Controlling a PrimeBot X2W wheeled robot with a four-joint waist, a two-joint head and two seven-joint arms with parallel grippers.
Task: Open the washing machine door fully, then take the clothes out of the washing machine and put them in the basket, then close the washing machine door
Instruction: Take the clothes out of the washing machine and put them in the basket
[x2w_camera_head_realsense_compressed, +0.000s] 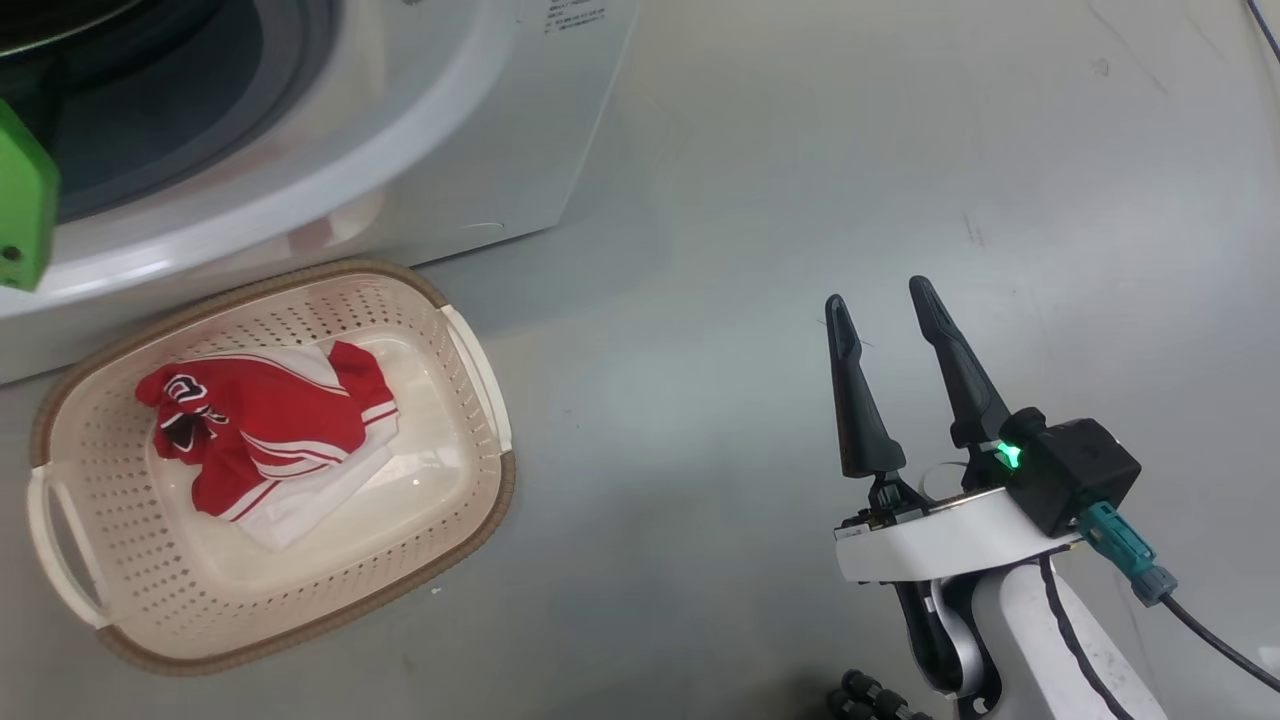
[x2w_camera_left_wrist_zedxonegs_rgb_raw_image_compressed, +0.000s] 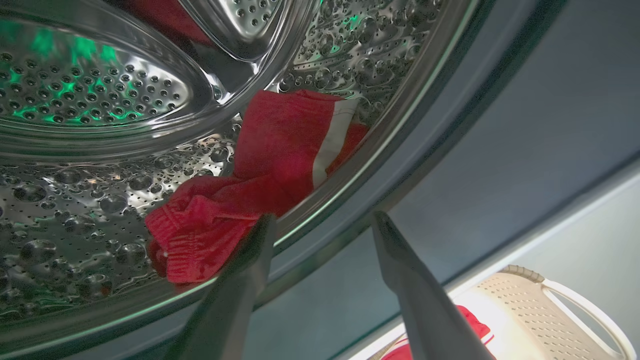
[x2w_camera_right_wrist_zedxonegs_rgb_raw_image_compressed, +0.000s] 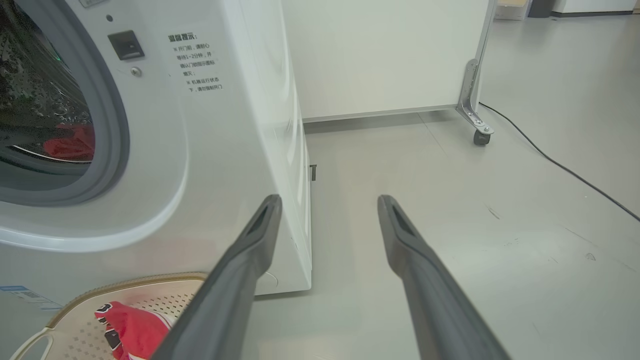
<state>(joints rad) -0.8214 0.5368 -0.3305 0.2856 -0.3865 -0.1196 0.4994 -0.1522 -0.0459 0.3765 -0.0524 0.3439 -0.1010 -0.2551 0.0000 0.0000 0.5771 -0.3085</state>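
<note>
Right wrist view is showing the pale grey floor (x2w_camera_right_wrist_zedxonegs_rgb_raw_image_compressed: 450, 210), smooth, faintly scuffed and lying bare and wide to the right of the washer (x2w_camera_right_wrist_zedxonegs_rgb_raw_image_compressed: 235, 150). A dark cable (x2w_camera_right_wrist_zedxonegs_rgb_raw_image_compressed: 550, 160) is crossing it near a white panel (x2w_camera_right_wrist_zedxonegs_rgb_raw_image_compressed: 390, 55) that is riding on a caster (x2w_camera_right_wrist_zedxonegs_rgb_raw_image_compressed: 481, 137). The washer is standing as a glossy white box with a rounded front recess and a grey rubber ring (x2w_camera_right_wrist_zedxonegs_rgb_raw_image_compressed: 112, 125). A label (x2w_camera_right_wrist_zedxonegs_rgb_raw_image_compressed: 197, 62) of small dark Chinese print is sitting beside the ring, too fine to read. A blue sticker (x2w_camera_right_wrist_zedxonegs_rgb_raw_image_compressed: 20, 292) is peeking out low on the front.

Inside, the steel drum (x2w_camera_left_wrist_zedxonegs_rgb_raw_image_compressed: 75, 200) is shining, dimpled and perforated. One red garment (x2w_camera_left_wrist_zedxonegs_rgb_raw_image_compressed: 280, 150) with a white stripe is lying crumpled against the drum's front lip.

The basket (x2w_camera_head_realsense_compressed: 300, 275), cream perforated plastic with a brown woven-look rim, is sitting on the floor just below the washer's front, near its right corner. The clothes (x2w_camera_head_realsense_compressed: 260, 430) in it, red with white stripes and trim, are lying bunched toward its left half.

The left gripper (x2w_camera_left_wrist_zedxonegs_rgb_raw_image_compressed: 323, 216) is hanging released at the drum's lip, grasping nothing, one finger (x2w_camera_left_wrist_zedxonegs_rgb_raw_image_compressed: 250, 265) overlapping the garment; contact cannot be told. The right gripper (x2w_camera_head_realsense_compressed: 876, 291) is pointing over bare floor, fingers spread and empty, well apart from the basket.
</note>
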